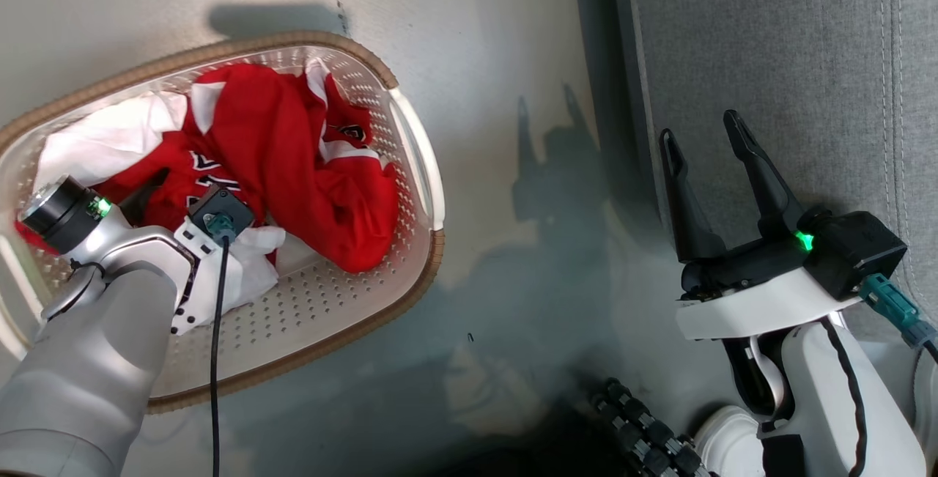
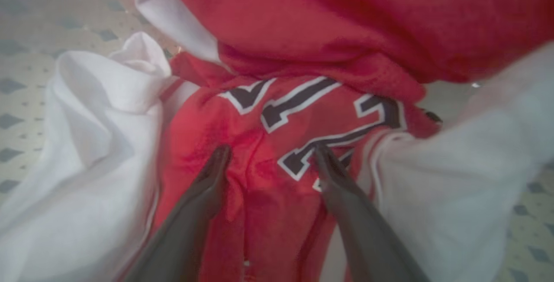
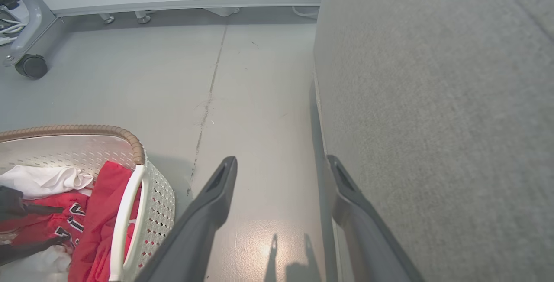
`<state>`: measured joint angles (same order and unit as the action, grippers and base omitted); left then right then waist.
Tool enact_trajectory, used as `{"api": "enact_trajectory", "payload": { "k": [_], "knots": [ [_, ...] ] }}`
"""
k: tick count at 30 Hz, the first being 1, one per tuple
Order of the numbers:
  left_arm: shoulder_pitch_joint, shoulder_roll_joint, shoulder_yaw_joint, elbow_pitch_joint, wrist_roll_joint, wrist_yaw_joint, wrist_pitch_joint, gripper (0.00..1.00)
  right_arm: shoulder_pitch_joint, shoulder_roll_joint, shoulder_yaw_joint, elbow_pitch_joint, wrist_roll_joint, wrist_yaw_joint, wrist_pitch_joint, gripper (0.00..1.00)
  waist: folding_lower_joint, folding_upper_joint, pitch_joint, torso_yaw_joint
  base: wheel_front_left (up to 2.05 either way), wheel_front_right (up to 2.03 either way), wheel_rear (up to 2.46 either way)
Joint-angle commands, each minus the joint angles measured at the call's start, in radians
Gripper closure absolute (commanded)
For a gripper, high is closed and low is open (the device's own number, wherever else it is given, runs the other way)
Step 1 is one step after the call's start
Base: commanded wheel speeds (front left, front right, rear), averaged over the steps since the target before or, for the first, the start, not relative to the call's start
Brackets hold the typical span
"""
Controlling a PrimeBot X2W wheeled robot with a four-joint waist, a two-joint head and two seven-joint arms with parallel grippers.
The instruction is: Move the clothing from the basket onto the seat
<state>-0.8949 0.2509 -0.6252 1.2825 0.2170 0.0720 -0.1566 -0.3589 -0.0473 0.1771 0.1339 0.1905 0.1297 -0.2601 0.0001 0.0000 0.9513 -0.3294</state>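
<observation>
left wrist view: left gripper jaws spread wide, tips on lettered red clothing
right wrist view: right gripper jaws wide, empty, beside grey fabric seat
basket: perforated plastic, woven-look rim

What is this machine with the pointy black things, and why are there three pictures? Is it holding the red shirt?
It is a robot with two arms, and each arm ends in two long dark fingers for picking things up. One picture comes from a camera on its head, looking down. The other two come from cameras on its wrists, looking along the fingers. On the floor sits a white basket with the red clothing and some white cloth inside. The left gripper is down in the basket, its fingers spread open and pressing into the red shirt with the dark letters. It has not squeezed yet, so nothing is held. The right gripper waits open beside the grey seat.
</observation>
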Motion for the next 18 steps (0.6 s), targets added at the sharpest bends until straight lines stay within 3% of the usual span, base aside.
{"api": "enact_trajectory", "payload": {
  "k": [1,17,18],
  "knots": [
    [-0.021,0.01,-0.014,0.004,0.014,0.005,0.017,0.0,-0.003,-0.003,0.005,-0.006,0.012,0.002,-0.004,0.0,-0.0001,0.0,0.014,-0.012,0.0,0.0,0.0],
    [-0.103,0.037,-0.071,0.009,0.024,-0.053,0.194,0.0,0.013,-0.003,0.035,-0.038,0.048,0.002,-0.004,0.0,-0.0001,0.0,0.079,-0.015,0.0,0.0,0.0],
    [-0.104,0.036,-0.072,0.009,0.02,-0.058,0.206,0.04,0.013,-0.003,0.035,-0.04,0.048,0.002,-0.004,0.0,-0.0001,0.0,0.082,-0.015,0.0,0.0,0.0]
  ]
}}
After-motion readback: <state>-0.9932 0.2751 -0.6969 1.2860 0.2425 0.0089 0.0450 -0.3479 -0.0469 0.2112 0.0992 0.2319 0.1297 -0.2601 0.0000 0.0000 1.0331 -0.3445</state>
